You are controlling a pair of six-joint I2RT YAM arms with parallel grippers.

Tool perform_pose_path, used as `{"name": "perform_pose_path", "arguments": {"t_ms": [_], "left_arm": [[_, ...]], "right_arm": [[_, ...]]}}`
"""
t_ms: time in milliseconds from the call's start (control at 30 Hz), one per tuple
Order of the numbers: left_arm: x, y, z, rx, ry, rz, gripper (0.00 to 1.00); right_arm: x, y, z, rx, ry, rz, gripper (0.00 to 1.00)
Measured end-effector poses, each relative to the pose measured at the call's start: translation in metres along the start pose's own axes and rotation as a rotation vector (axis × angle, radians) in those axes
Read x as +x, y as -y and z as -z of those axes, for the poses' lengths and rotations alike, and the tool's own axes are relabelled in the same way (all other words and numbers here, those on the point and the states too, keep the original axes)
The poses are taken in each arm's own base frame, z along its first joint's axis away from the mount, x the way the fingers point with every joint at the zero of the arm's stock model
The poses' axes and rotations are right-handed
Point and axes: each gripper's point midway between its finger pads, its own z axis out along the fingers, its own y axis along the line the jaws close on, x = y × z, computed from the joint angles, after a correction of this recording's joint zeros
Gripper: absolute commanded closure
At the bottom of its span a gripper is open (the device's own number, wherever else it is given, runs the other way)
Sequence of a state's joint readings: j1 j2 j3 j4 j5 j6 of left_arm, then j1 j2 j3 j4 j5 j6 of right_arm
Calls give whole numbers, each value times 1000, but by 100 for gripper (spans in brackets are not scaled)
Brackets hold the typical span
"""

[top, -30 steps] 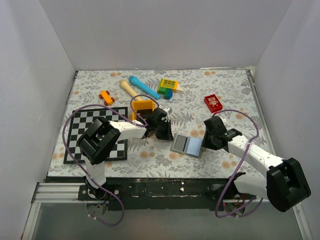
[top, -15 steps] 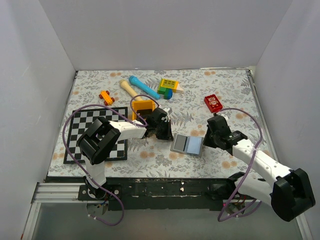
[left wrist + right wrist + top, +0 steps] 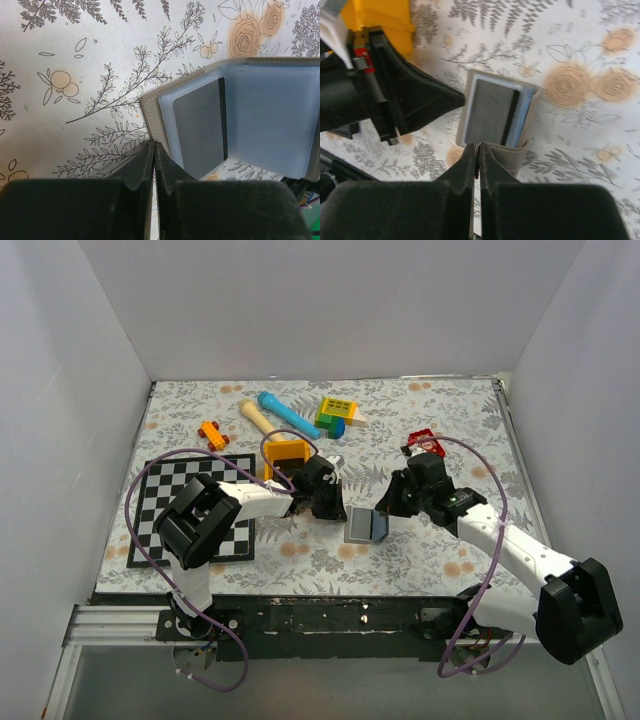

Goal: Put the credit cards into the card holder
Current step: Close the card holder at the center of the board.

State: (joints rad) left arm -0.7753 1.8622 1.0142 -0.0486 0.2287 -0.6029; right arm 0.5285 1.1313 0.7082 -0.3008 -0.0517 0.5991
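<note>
Right wrist view: card holder (image 3: 519, 120) lies half folded on the worktop (image 3: 580, 50), with one black card (image 3: 490, 112) already in its pocket.
Thin, light and floppy, the card holder will likely slide on the cloth, so gripping the raised flap's edge while the other cover is pinned seems the safer hold; the card looks stiff and slick. Right end effector (image 3: 475, 147), jaws shut on that flap's edge, holds it up. Left end effector (image 3: 154, 145), shut on nothing, rests just beside the opposite cover. Orange tray (image 3: 288, 452) sits behind the left arm, red block (image 3: 422, 438) by the right; neither appears to block the fold.
</note>
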Motion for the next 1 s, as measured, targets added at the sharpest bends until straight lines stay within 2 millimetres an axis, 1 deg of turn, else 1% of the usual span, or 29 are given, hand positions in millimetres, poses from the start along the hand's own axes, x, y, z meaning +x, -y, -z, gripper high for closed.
{"name": "perform_pose_path", "arguments": {"t_ms": [133,300,400,467,533,567,600,667,733,867,933,1000], "left_arm": [[0,0,0,1,1,1,100],[0,0,-1,4,4,6,100],[1,0,-1,5,6,8,100],[1,0,-1,7,9,9,100],[1,0,-1,9,11,13,100],[1,0,-1,10,12,15,100],[2,0,-1,10,13,18,100],[2,0,-1,15,15,21,100],[3,0,0,17,16,24,100],[3,0,0,18,17,24,100],[3,0,0,18,17,24,100],[3,0,0,18,18,24,100]], "right_arm": [[0,-25,-10,-100,-25,25,99],[5,-48,-24,-210,-65,32,99],[13,-58,-33,-273,-88,29,99],[19,-60,-39,-307,-105,25,78],[28,-62,-43,-335,-130,17,53],[31,-63,-43,-346,-139,13,46],[33,-64,-42,-356,-141,13,42],[32,-66,-38,-370,-127,28,41],[28,-68,-28,-383,-95,39,41],[4,-76,2,-395,41,74,42],[-5,-72,14,-368,101,80,42],[-10,-63,21,-328,148,76,42]]}}
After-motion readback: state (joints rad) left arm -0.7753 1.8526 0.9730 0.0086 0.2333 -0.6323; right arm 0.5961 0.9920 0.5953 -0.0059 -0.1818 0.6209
